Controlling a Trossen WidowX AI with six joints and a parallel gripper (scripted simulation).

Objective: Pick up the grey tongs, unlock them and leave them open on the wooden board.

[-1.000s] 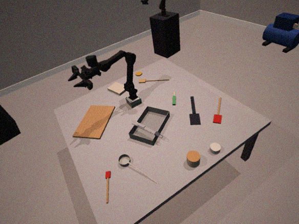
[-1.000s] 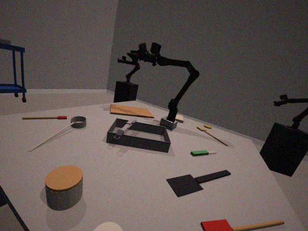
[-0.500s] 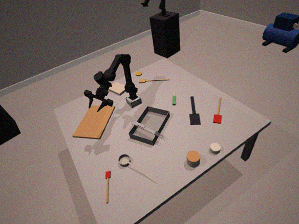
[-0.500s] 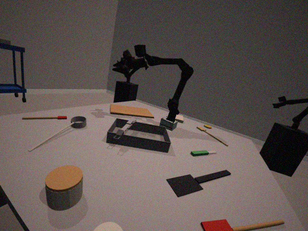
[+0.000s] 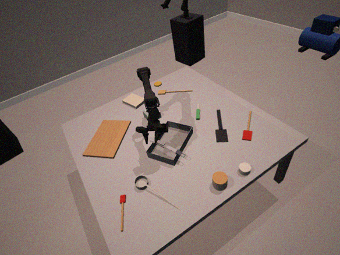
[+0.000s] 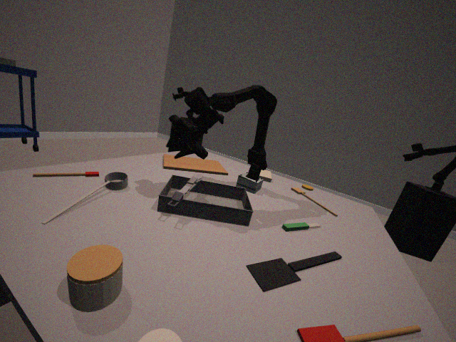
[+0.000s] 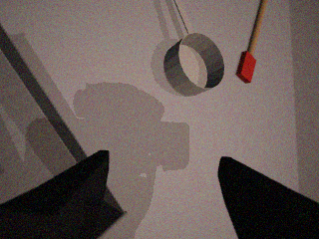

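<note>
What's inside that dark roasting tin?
Nothing sits in the roasting tin; the grey tongs rest across its rim near one end, above a bare grey floor. The gripper, open and holding nothing, hangs over one corner and hides a bit of it in the top view.

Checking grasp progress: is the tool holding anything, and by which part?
Nothing. The black tool hangs open above the table; the grey tongs lie across the dark roasting tin.

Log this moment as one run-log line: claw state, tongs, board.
claw: open, holding nothing, above tin's far-left edge | tongs: across tin, untouched | wooden board: no tongs on it | phase: approach
</note>
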